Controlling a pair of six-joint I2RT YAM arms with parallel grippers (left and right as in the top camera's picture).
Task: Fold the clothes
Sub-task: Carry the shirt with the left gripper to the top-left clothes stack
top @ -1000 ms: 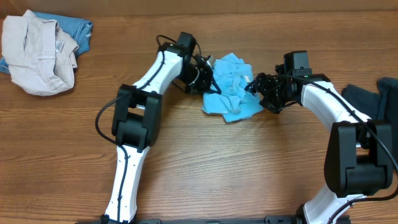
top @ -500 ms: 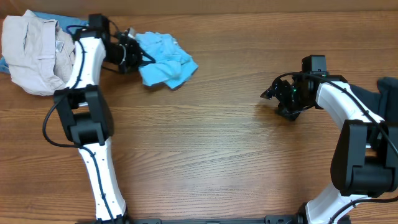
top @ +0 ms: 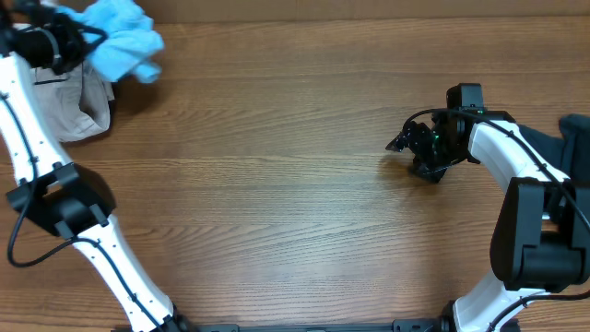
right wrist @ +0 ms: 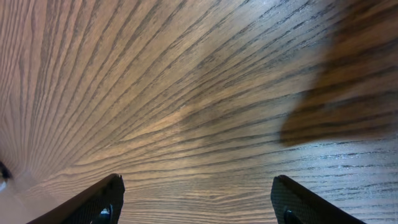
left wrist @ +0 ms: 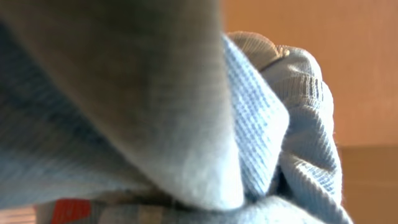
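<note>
As left end effector (top: 83, 41) pinches it, T-shirt (top: 124, 43) bunched, trailing rightward

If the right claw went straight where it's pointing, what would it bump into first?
Most likely the bare wooden table. Between the open right gripper's fingers, the wrist view shows only wood grain, with nothing else in the way. I can't tell how near it is.

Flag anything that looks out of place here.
The sky-blue T-shirt hangs crumpled in the shut left gripper at the table's far left corner, by the beige garment, rather than lying flat for folding. The right gripper is open and empty.
</note>
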